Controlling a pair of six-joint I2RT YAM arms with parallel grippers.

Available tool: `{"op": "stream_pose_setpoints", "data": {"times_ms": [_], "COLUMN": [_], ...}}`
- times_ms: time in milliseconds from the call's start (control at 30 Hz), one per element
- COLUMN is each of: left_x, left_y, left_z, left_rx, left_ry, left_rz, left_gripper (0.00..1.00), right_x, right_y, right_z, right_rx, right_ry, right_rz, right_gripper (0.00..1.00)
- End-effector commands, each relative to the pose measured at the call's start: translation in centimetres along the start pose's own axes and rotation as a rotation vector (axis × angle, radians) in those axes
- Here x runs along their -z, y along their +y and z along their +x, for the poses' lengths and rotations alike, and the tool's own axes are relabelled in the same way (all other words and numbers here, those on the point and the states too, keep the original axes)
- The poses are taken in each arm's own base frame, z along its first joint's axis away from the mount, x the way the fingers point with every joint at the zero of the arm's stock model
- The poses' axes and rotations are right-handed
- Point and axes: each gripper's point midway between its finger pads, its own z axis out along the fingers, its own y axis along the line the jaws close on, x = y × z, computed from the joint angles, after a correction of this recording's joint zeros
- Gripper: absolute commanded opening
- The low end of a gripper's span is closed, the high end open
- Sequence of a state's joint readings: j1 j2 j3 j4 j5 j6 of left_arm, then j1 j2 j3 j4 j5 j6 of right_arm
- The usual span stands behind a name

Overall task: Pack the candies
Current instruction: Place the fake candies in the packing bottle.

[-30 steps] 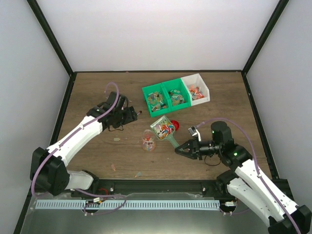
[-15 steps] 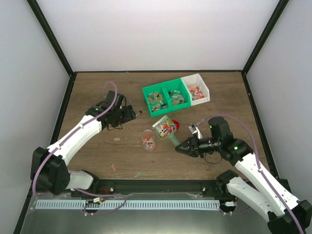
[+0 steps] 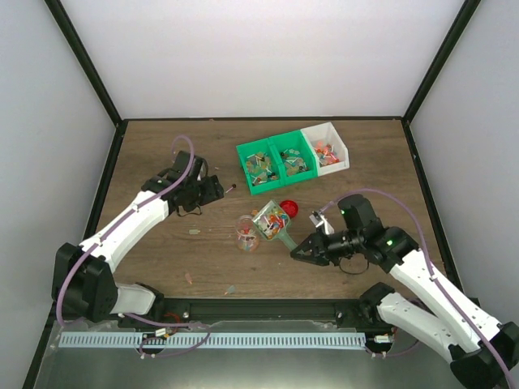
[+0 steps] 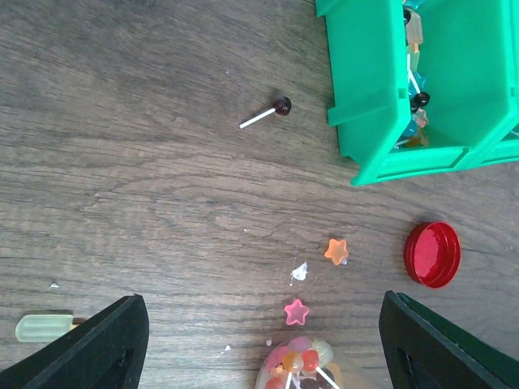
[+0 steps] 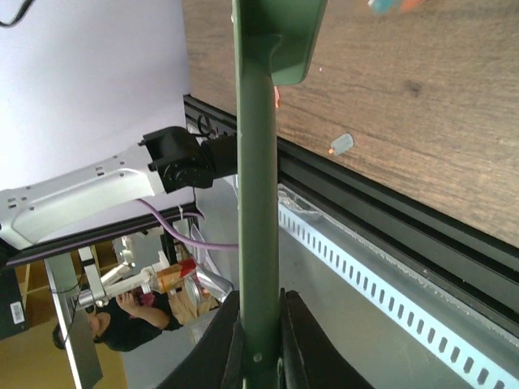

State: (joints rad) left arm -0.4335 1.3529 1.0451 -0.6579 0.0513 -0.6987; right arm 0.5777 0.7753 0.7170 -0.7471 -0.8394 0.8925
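Note:
The candies (image 3: 273,215) fill the head of a green slotted scoop (image 3: 280,225), held tilted just right of a small clear jar (image 3: 246,234) that holds more candies (image 4: 302,365). My right gripper (image 3: 302,250) is shut on the scoop's handle (image 5: 258,203), which runs up between the jaws in the right wrist view. My left gripper (image 3: 216,191) is open and empty, hovering left of the green bin; in its wrist view the fingers (image 4: 89,348) stand wide apart above the jar. An orange star candy (image 4: 336,250) and a pink star candy (image 4: 296,311) lie loose on the wood.
A green two-part bin (image 3: 276,162) and a white bin (image 3: 328,148), all with sweets, stand at the back. A round red lid (image 3: 291,208) lies right of the scoop. A lollipop (image 4: 272,109) and a pale green ice-lolly shape (image 4: 40,327) lie on the table. Loose bits (image 3: 188,277) lie near the front.
My right gripper has barely moved the scoop, and its head is still just right of the jar. The left arm has barely shifted.

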Motion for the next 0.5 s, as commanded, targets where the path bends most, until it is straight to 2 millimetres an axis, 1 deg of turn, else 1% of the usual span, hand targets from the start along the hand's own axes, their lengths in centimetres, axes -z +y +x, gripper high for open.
{"op": "stream_pose_setpoints", "data": {"times_ms": [0,233,467], "left_x": [-0.17,-0.03,-0.09], "left_y": [0.06,0.49,0.65], "left_z": [-0.14,0.06,0.19], "left_rx": [-0.021,-0.023,-0.020], "left_ry": [-0.003,0.001,0.004], "left_rz": [0.013,0.011,0.016], "left_gripper": [0.80,0.79,0.79], "right_x": [0.10,-0.77,-0.42], "right_y": [2.05,2.34,2.97], "right_z": [0.18,0.62,0.39], "right_rx": [0.052,0.050,0.049], "right_ry": [-0.012,0.003,-0.006], "right_rz": [-0.002,0.050,0.082], "right_gripper": [0.01,0.01,0.01]}}
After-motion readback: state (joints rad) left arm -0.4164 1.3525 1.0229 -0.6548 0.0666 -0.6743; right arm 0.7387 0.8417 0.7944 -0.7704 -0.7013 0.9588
